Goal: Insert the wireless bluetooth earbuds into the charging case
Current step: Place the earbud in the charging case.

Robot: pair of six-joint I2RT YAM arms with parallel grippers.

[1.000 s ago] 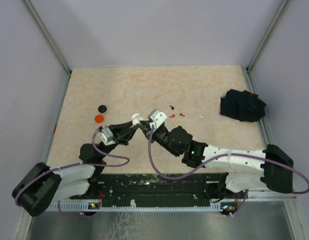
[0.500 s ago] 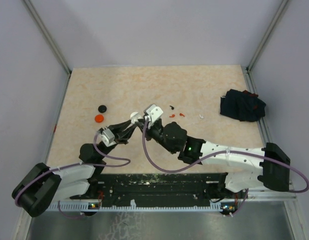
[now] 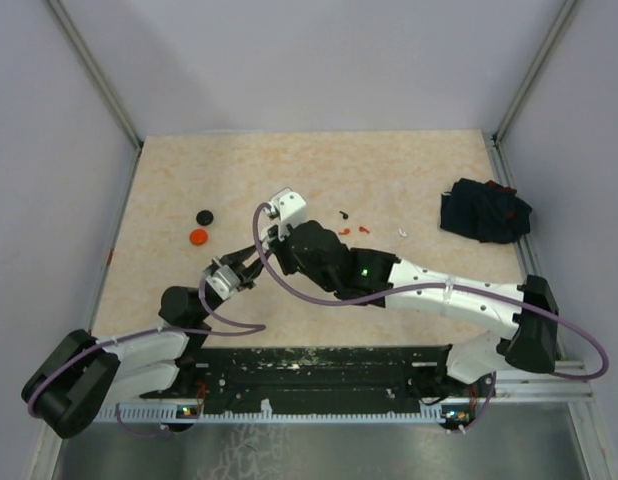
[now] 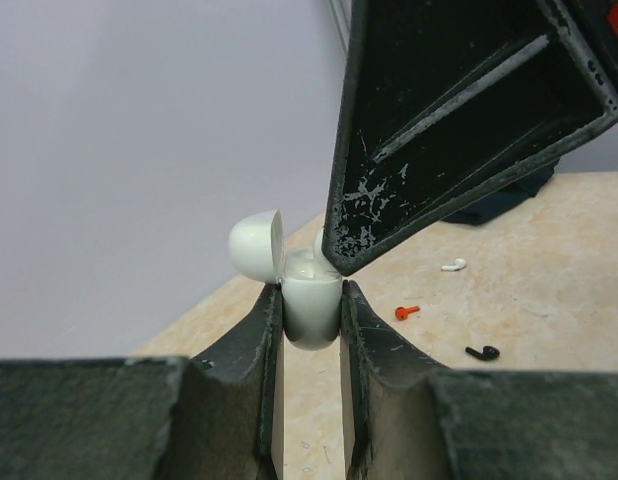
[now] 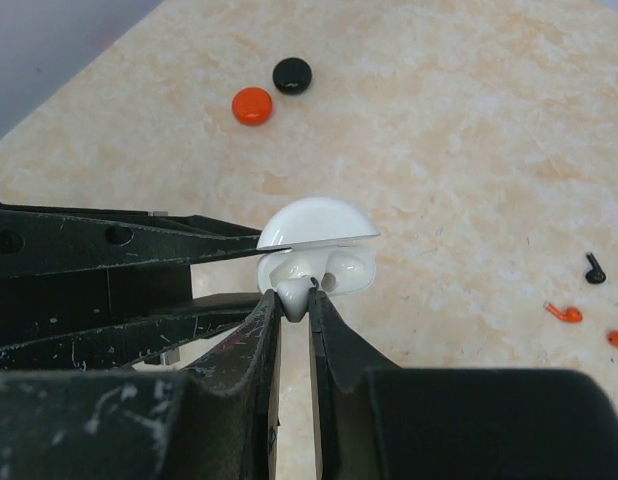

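My left gripper point(image 4: 309, 292) is shut on the body of a white charging case point(image 4: 309, 312), held above the table with its lid point(image 4: 254, 245) swung open. My right gripper point(image 5: 294, 298) is shut on a white earbud point(image 5: 294, 290), whose tip sits at the case's open mouth point(image 5: 334, 268). No second white bud seems to lie inside the case. Loose earbuds lie on the table: a white one point(image 4: 452, 265), two red-orange ones point(image 4: 407, 312) and a black one point(image 4: 482, 352). From above, the right wrist hides the case.
A round black disc point(image 3: 204, 216) and a red disc point(image 3: 197, 237) lie left of the arms. A dark navy cloth bundle point(image 3: 484, 212) sits at the right edge. Grey walls close in the table point(image 3: 289, 170) on three sides.
My right arm has turned and shifted slightly, keeping the white earbud at the open case. The left gripper has drawn back slightly, still holding the case.
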